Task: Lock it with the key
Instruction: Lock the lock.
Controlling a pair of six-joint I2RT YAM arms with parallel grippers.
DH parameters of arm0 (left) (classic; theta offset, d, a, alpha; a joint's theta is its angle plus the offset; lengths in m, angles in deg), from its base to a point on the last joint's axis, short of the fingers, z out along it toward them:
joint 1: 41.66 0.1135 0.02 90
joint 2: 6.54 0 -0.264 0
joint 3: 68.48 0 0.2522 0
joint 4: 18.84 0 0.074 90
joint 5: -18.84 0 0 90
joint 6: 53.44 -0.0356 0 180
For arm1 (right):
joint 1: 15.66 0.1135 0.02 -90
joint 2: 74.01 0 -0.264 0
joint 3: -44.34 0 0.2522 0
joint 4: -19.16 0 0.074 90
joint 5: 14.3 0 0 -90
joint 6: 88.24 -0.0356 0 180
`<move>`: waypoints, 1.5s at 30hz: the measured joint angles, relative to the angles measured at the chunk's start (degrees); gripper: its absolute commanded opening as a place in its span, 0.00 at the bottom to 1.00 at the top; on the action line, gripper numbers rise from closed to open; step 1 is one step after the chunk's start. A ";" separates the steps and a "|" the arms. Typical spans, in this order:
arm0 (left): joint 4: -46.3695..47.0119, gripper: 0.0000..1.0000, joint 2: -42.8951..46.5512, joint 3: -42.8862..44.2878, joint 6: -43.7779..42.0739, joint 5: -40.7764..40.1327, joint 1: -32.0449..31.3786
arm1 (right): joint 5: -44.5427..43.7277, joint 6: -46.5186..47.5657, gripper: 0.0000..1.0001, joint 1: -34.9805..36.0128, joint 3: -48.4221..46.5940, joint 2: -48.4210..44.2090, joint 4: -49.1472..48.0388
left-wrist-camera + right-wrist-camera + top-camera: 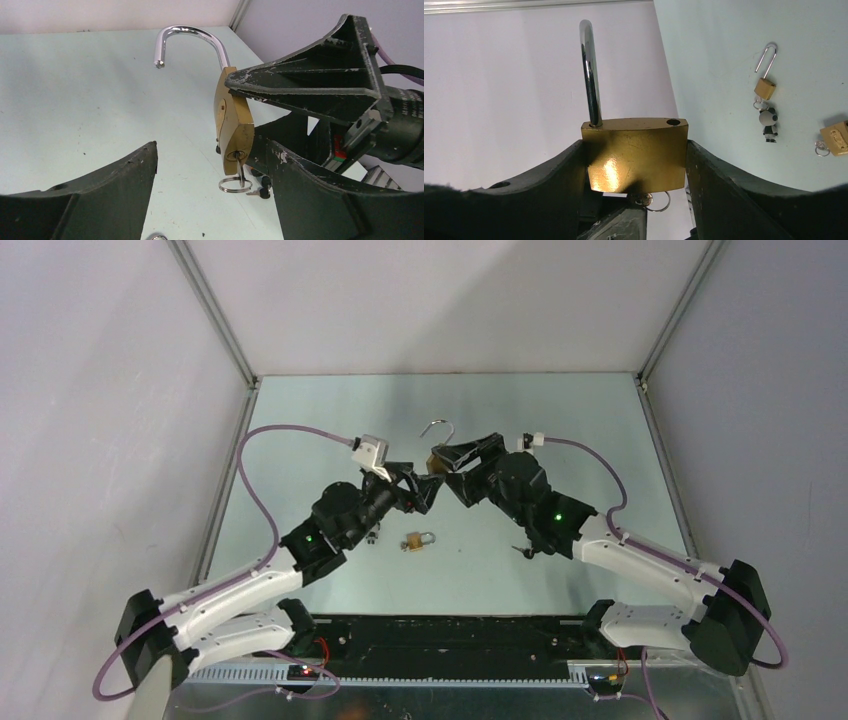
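A large brass padlock point(636, 155) is clamped by its sides between the fingers of my right gripper point(635, 145). Its chrome shackle point(190, 37) stands swung open, with the free end out of the body. A key point(241, 165) sits in the keyhole at the padlock's lower end, and a split ring point(235, 185) hangs from it. My left gripper point(212, 170) is open around that lower end. The key hangs between its fingers, nearer the right one, and neither finger touches it. In the top view the two grippers meet mid-table at the padlock point(436, 458).
A small brass padlock point(420, 540) lies on the pale green table point(560, 420) near the arms. The right wrist view shows another small open padlock point(765, 89), a panda charm point(768, 122) and a further brass lock point(835, 139). Loose keys point(522, 551) lie by the right arm.
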 measured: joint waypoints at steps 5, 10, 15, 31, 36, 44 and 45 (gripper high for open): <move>1.66 0.71 -2.64 0.00 0.31 -0.55 -0.46 | -0.20 -0.79 0.44 0.63 0.00 0.00 0.02; 3.28 0.71 -4.02 0.00 1.03 -1.51 -0.63 | -0.20 -0.92 0.44 0.72 0.00 0.00 0.02; 6.14 0.62 -5.09 0.00 1.90 -1.92 -0.70 | -0.17 -1.29 0.43 0.74 0.00 0.00 0.09; 9.64 0.59 -8.96 0.00 3.02 -1.90 -0.81 | -0.09 -3.08 0.42 0.70 0.00 -0.07 2.36; 9.84 0.26 -9.86 0.00 3.50 -1.36 -0.83 | 0.31 -3.52 0.43 0.48 0.00 -0.07 2.71; 10.40 0.00 -9.84 0.04 3.45 -0.42 -1.46 | 1.40 -3.93 0.92 -0.35 0.00 -0.07 3.39; 10.12 0.00 -9.81 0.04 3.45 -0.72 -1.46 | 1.92 -3.91 0.98 -0.59 0.00 -0.11 3.34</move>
